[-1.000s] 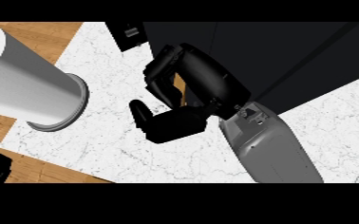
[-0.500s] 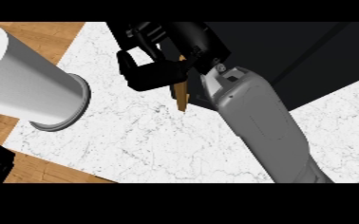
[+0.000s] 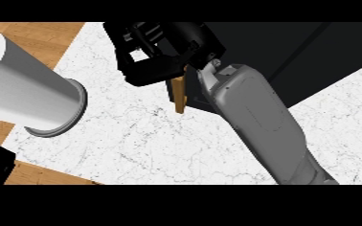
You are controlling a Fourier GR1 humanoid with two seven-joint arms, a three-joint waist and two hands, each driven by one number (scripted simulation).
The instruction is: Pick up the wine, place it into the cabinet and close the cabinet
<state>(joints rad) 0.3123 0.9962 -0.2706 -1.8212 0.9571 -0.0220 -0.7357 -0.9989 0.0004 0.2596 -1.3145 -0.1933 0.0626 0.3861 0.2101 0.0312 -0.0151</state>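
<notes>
the right hand (image 3: 159, 52) shows at the far middle of the view, black, with its fingers (image 3: 145, 72) bent down and toward the left. they curl over something, but what sits inside them is hidden by the hand itself, so whether it grasps a thing or is only clenched cannot be told. its grey forearm (image 3: 254, 119) runs from the wrist down to the near right edge, crossing most of the scene on a slant.

just under the hand, a thin tan wooden strip (image 3: 180, 96) sticks out toward the near side, its tip over the white marble counter (image 3: 148, 143). it looks like the edge of a cabinet door seen end-on, touching or just beside the curled fingers; which of the two is not clear.

behind the hand and forearm, the dark cabinet (image 3: 297, 52) fills the far right of the view, nearly black, with no detail visible inside it.

the wine cannot be made out anywhere: no bottle shape shows on the counter or in the dark of the cabinet, and the hand may hide it.

at the left, a large pale grey cylinder (image 3: 35, 96) with a flared rim lies across the view, over the counter's left side. wooden floor (image 3: 35, 33) shows beyond the counter's edge at the far left and near left corners.
</notes>
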